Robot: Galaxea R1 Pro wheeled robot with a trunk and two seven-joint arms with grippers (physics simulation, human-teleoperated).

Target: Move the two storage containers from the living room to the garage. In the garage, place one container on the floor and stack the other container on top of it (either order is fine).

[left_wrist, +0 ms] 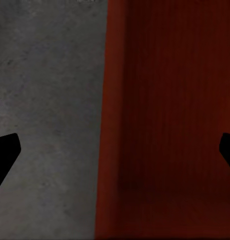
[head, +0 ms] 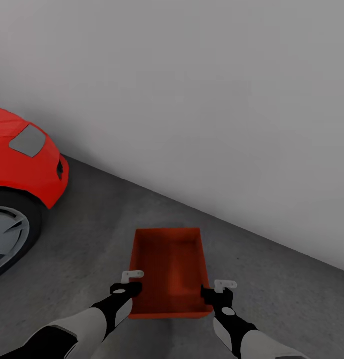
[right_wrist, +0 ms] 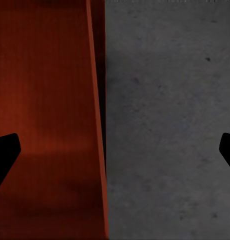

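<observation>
One red-orange storage container [head: 169,269] sits open-topped and empty above the dark grey garage floor [head: 92,239], straight ahead of me. My left gripper [head: 129,285] is at its near left corner and is open, its fingers straddling the left wall [left_wrist: 112,125]. My right gripper [head: 215,291] is at the near right corner, also open across the right wall [right_wrist: 97,125]. Inside the box the red bottom [left_wrist: 170,100] [right_wrist: 45,100] is bare. The second container shows only as a sliver beneath the first, along its right wall.
A red car [head: 22,159] with its front wheel [head: 7,239] stands at the left, about one box length from the container. A white wall [head: 216,99] runs diagonally behind the box. Grey concrete [right_wrist: 170,125] stretches to the right.
</observation>
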